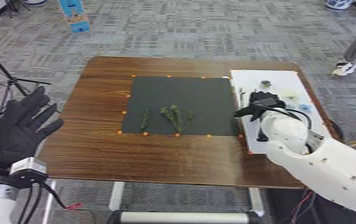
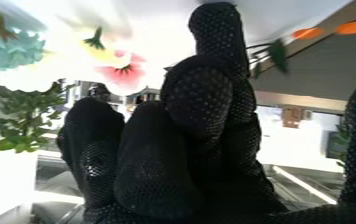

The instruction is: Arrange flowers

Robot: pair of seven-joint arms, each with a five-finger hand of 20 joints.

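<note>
The brown wooden table [image 1: 81,130] stands on a grey patterned carpet [image 1: 174,30]. A dark mat [image 1: 183,90] lies near its middle, with small orange marks along its border, and green sprigs [image 1: 173,117] rest on the half toward 6 o'clock. From the mat's 3 o'clock side, a white board [image 1: 245,76] runs along the table's right part. On it lies a pale blue flower [image 1: 305,107], at 3 o'clock from the right hand [image 1: 265,100]; the wrist view also has a pink flower [image 2: 124,74] and a yellow flower [image 2: 99,45].

The right hand is over the board, nearly closed and gripping nothing, its arm coming in from 4 o'clock. The left hand [image 1: 13,130] is open, fingers straight and spread, outside the table's 9 o'clock edge. Beyond it stands a black tripod [image 1: 13,79]. On the floor past the far edge, toward 11 o'clock, is a blue stand [image 1: 74,17]; a blue-and-white pot [image 1: 339,4] sits toward 1 o'clock.

For moving, broad strips of bare wood run along the mat's 9 and 6 o'clock sides, with a narrower one at 12. The right arm crosses the table's corner at 4 o'clock.
</note>
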